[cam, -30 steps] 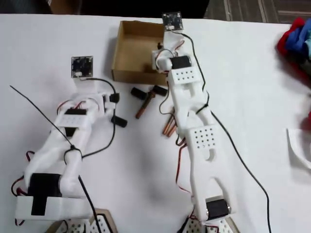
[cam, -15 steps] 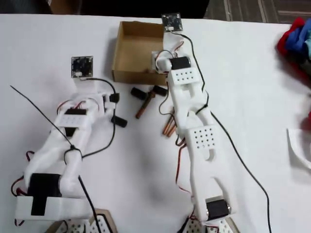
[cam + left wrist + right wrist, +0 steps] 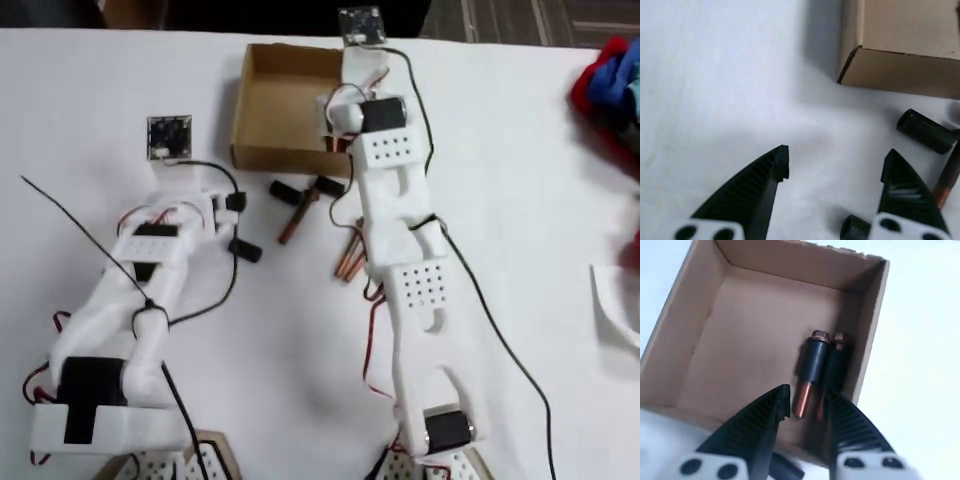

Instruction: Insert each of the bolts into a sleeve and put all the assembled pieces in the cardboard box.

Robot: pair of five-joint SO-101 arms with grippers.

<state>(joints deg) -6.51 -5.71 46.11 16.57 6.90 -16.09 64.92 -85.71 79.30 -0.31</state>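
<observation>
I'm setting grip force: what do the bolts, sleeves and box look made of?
Bolts: metal, it seems, copper-coloured and shiny, with visible threads. Sleeves: matte black, likely plastic or rubber; can't tell which. Box: plain brown cardboard, dull, with folded corners.

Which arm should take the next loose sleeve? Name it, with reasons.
Left. The left gripper hangs open low over the table, a loose sleeve close ahead; the right gripper is over the cardboard box, farther off.
</observation>
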